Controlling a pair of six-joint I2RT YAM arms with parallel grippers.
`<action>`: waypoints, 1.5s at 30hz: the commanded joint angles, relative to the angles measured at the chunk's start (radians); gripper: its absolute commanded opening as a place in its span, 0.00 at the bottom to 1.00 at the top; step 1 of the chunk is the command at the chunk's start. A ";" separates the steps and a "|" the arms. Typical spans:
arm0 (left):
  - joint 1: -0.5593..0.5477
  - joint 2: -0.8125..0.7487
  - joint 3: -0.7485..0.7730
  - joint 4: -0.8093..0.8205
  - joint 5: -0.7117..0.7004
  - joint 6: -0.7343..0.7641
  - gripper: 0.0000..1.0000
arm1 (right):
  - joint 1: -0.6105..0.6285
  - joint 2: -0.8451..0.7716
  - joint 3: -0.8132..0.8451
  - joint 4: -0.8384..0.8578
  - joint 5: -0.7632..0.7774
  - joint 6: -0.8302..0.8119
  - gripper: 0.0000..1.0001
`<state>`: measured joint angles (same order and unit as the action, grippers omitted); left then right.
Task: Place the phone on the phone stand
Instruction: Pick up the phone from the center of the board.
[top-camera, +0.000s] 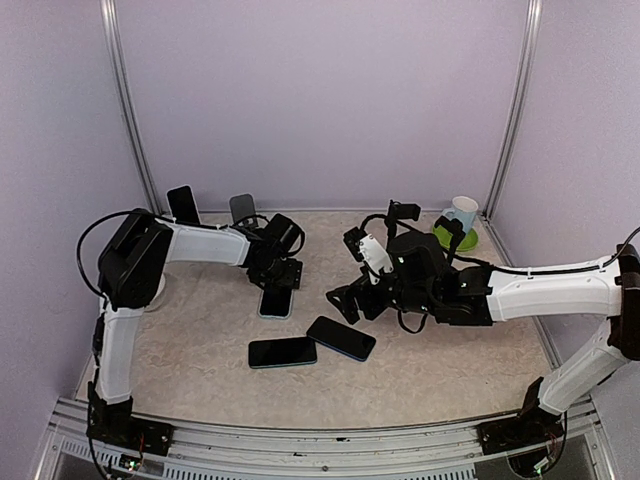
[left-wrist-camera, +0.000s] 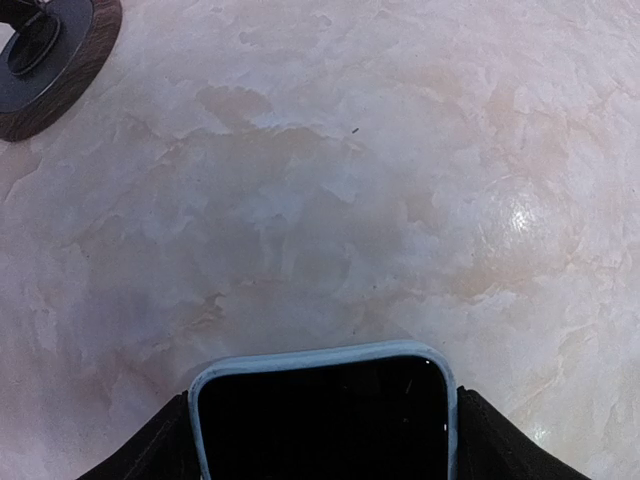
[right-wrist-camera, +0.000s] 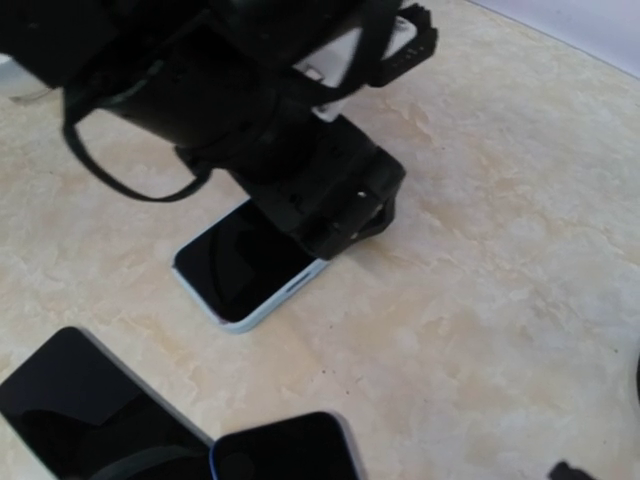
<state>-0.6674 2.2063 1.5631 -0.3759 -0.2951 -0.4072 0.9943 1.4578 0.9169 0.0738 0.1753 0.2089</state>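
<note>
A phone (top-camera: 276, 301) in a light-blue case lies flat, screen up, left of the table's middle. My left gripper (top-camera: 278, 272) is down over its far end. In the left wrist view the phone (left-wrist-camera: 320, 420) fills the gap, and the black fingers (left-wrist-camera: 150, 452) press against both long edges. The right wrist view shows the same phone (right-wrist-camera: 240, 265) on the table under the left gripper (right-wrist-camera: 335, 215). Two upright stands are at the back left: one (top-camera: 183, 205) carries a dark phone, the other (top-camera: 243, 210) looks grey. My right gripper (top-camera: 347, 300) hovers open at mid-table, holding nothing.
Two more dark phones (top-camera: 282, 352) (top-camera: 341, 338) lie flat toward the front. A pale mug (top-camera: 461, 213) sits on a green saucer (top-camera: 467, 240) at the back right. A round wood-rimmed base (left-wrist-camera: 55, 60) shows in the left wrist view's corner. Walls and metal posts enclose the table.
</note>
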 joint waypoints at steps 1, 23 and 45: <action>-0.005 -0.106 -0.046 0.066 -0.016 0.001 0.59 | -0.018 -0.006 -0.001 0.021 -0.014 0.012 1.00; -0.004 -0.297 -0.168 0.159 -0.006 -0.046 0.58 | -0.078 0.238 -0.028 0.400 -0.285 0.027 1.00; -0.003 -0.436 -0.304 0.235 0.020 -0.089 0.58 | -0.117 0.750 0.351 0.566 -0.426 0.086 0.94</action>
<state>-0.6685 1.8370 1.2705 -0.2031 -0.2886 -0.4755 0.8921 2.1498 1.1927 0.6205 -0.2317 0.2825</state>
